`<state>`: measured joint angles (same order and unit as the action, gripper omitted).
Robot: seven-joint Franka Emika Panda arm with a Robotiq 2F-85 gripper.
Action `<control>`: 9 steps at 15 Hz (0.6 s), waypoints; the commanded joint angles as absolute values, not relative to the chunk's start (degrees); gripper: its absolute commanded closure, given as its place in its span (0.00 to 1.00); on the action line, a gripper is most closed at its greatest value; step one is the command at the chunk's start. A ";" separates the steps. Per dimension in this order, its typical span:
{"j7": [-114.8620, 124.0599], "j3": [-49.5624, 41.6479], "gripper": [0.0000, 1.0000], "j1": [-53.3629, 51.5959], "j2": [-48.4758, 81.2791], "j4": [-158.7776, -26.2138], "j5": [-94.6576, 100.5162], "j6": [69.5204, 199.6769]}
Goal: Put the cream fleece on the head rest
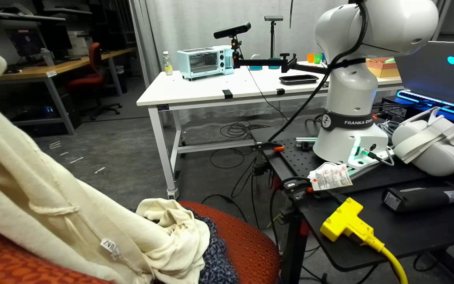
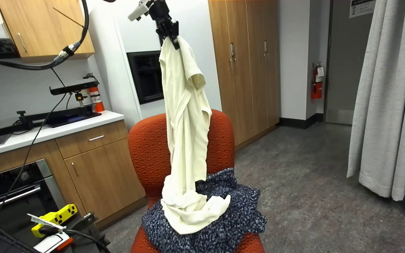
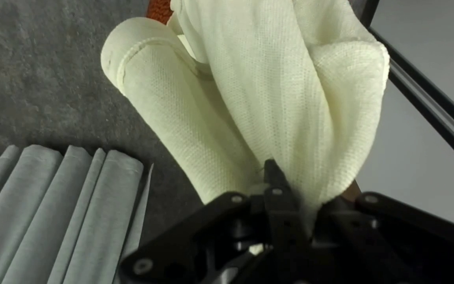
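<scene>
The gripper [image 2: 173, 40] pinches the cream fleece [image 2: 188, 126] by its top end.
In an exterior view, the fleece hangs from upper middle to lower middle of the frame, passing in front of the head rest [image 2: 222, 133], its bottom bunched on a speckled blue cloth [image 2: 239, 200] over the seat [image 2: 253, 244].
</scene>
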<state>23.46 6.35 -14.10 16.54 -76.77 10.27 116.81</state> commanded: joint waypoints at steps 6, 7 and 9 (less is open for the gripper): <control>23.86 5.49 0.98 -23.26 29.78 -51.25 16.97 115.68; 23.79 5.32 0.98 -24.27 31.00 -49.07 17.36 115.87; 23.55 5.92 0.98 -25.80 33.71 -44.20 18.53 116.00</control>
<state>23.59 6.21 -23.11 27.72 -55.51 16.36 116.86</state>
